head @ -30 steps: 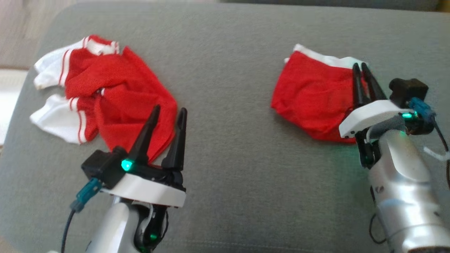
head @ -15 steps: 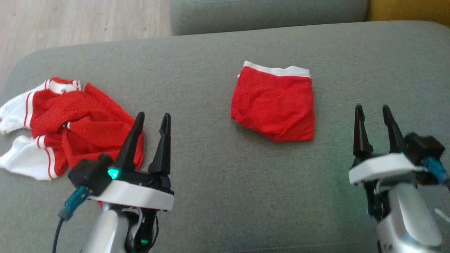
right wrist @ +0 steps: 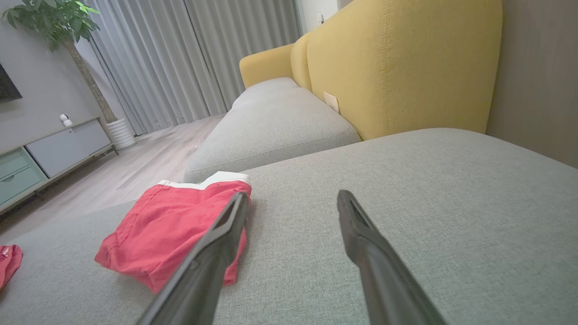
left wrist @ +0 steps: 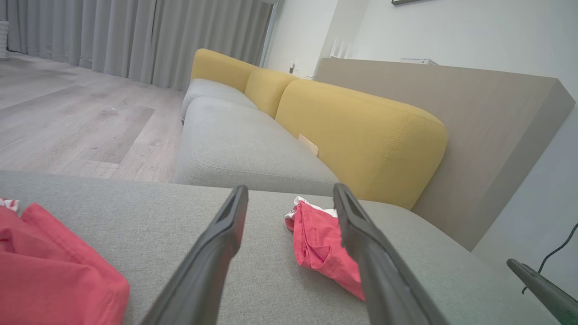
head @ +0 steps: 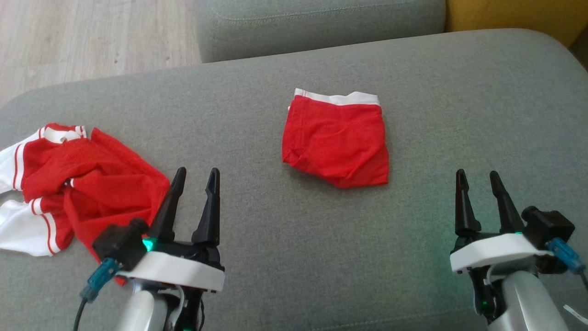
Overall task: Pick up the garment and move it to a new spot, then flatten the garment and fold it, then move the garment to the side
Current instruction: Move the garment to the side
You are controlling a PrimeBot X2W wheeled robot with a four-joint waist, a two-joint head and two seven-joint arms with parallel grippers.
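On the grey seat cushion (head: 294,271), the folded red shorts (head: 337,140) lie flat, white waistband on the far edge, touched by neither arm. My left gripper (head: 197,171) hovers left of the shorts and nearer me, fingers apart and holding nothing. My right gripper (head: 477,172) hovers right of the shorts and nearer me, likewise spread and empty. The crumpled red-and-white jersey (head: 87,184) sits well left of the shorts, its near edge under my left wrist.

I judge the shorts done and the jersey next. To do it well, I would send the left gripper down on a raised ridge of red mesh rather than a flat patch, pinch few layers, and lift clear before carrying it, so the cloth does not drag. I would set it down nearer me than the shorts and well apart from them, so the finished fold is not disturbed.

The count: two garments, two grippers with two fingers each, two grey cushions.
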